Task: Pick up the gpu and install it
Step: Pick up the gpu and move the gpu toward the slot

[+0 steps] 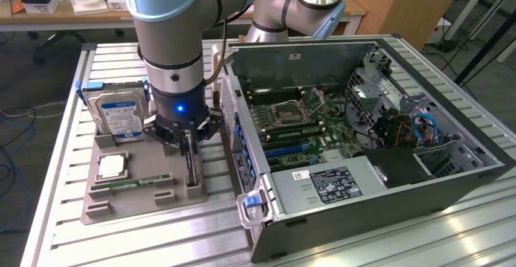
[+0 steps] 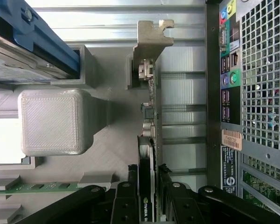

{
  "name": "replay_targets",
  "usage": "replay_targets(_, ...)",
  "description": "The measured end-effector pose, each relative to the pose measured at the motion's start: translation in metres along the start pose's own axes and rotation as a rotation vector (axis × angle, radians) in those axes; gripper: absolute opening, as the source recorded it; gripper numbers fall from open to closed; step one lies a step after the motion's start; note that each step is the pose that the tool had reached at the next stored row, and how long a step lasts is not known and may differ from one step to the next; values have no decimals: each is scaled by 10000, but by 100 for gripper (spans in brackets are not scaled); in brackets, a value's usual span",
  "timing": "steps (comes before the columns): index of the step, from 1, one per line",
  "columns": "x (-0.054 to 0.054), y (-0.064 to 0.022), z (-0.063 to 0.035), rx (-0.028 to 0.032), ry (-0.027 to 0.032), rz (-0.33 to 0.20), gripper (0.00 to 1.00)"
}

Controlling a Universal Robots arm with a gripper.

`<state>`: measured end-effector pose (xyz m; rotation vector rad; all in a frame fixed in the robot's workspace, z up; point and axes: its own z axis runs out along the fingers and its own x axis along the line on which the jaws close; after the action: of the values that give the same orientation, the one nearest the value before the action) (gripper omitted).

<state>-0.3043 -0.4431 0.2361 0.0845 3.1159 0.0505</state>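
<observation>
Pinching gpu [image 2: 150, 119], tool [image 2: 147, 175] between hard drive [image 1: 119, 113], case [image 1: 387, 218]

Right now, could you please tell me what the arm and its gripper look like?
The arm is a thick grey tube with pale blue joint caps and a black ring near the wrist. Below that sits a black wrist unit with a small glowing blue light. The gripper is black, and its jointed fingers are pinned with round bolts.
</observation>
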Motion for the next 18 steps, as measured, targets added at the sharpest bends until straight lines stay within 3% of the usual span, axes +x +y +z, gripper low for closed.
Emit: replay_targets(18,-1,0,0,0,0,-1,26)
